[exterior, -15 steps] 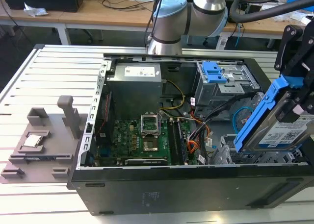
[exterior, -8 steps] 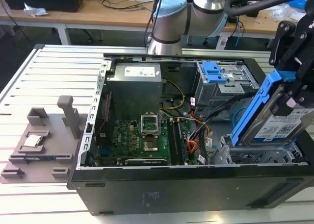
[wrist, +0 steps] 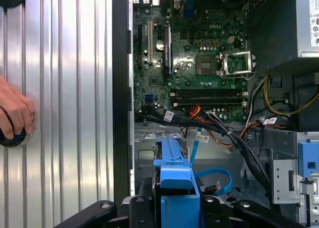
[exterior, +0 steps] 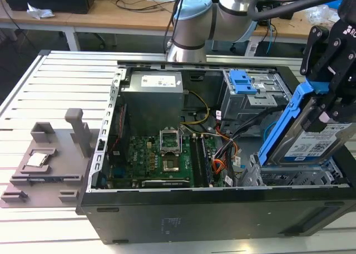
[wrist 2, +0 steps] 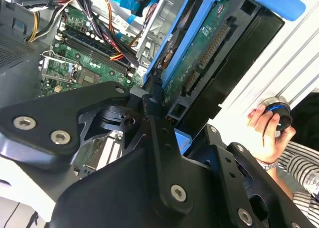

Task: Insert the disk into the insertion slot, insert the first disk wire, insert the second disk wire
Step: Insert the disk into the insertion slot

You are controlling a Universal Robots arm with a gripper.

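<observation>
Gripper (exterior: 324, 114) clamped on the disk (exterior: 318, 145) and holding it low over the open computer case (exterior: 183, 212), at the exterior view's right. Disk steeply tilted: blue carrier edge uppermost, white-and-blue label face outward. Its lower edge hangs just over the insertion slot (exterior: 295, 179), the low silver cage in the case's near corner; contact with the cage cannot be judged. Second wrist view shows the disk's green circuit-board underside (wrist 2: 199, 53), with black fingers (wrist 2: 152, 111) pressed against its end. Beside the slot lies the motherboard (exterior: 161, 154), and black and orange cables (exterior: 225, 154) run between the two. Beyond the slot stands the taller cage with its blue lever (exterior: 243, 80). Outside the case, a person's hand (wrist: 15, 113) rests on the slatted metal table (wrist: 70, 88) — it covers a round dark object with a blue ring (wrist 2: 276, 113).
</observation>
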